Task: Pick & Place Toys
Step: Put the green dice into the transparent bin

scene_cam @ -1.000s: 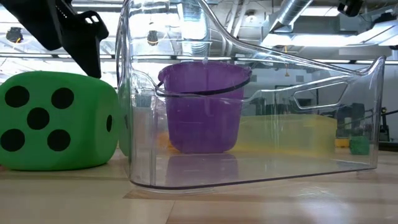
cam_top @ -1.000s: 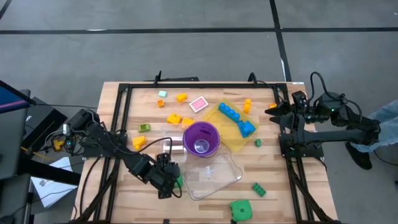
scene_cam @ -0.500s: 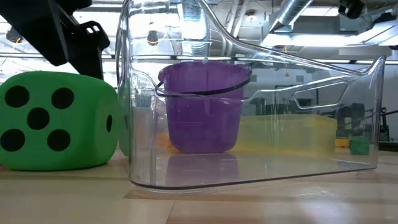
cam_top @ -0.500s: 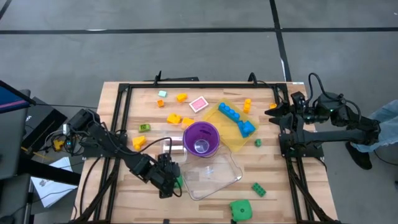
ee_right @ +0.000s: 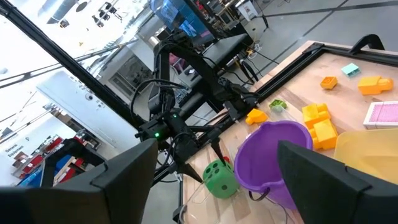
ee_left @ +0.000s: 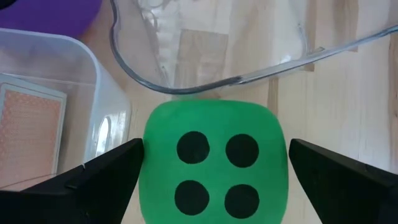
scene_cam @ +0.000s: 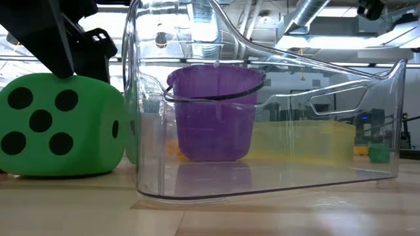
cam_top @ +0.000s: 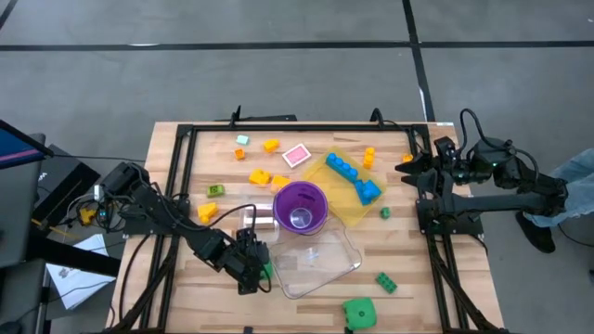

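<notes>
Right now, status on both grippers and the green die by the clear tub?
Left gripper open, straddling green die, not closed. Right gripper open, parked at table's right edge. Clear tub sits right against the die.

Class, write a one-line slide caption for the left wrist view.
Open left gripper straddles a green die beside the clear tub.

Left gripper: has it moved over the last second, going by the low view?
Yes. In the low view the left gripper has come down onto the top of the green die, which sits unmoved beside the clear tub.
</notes>
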`<state>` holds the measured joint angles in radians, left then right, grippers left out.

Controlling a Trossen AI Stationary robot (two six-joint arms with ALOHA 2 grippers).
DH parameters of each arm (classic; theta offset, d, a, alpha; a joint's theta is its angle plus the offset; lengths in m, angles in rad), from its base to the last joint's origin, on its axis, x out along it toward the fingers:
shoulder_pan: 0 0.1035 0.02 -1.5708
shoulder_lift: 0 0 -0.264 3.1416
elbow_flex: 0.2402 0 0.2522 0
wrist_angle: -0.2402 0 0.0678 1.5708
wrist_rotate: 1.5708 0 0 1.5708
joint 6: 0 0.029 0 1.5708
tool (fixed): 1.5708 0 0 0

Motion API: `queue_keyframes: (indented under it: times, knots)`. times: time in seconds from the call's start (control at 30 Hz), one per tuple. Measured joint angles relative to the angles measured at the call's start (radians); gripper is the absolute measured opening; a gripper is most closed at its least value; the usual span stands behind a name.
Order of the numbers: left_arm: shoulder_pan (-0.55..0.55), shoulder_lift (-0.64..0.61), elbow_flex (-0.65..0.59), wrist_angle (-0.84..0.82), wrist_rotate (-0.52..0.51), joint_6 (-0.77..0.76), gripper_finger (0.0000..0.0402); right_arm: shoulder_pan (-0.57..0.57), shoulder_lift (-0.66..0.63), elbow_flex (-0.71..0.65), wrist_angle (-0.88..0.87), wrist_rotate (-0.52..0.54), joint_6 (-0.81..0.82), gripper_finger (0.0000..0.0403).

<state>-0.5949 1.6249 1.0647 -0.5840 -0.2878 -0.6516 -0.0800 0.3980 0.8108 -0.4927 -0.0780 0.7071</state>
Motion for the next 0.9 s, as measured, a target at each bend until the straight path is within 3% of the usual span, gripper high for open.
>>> queue_keyframes:
  times: [0.9]
  knots:
    - [0.002, -0.012, -0.001, -0.024, 0.034, 0.035, 0.04, 0.0, 0.0, 0.0, -0.001, 0.0, 0.0, 0.0321]
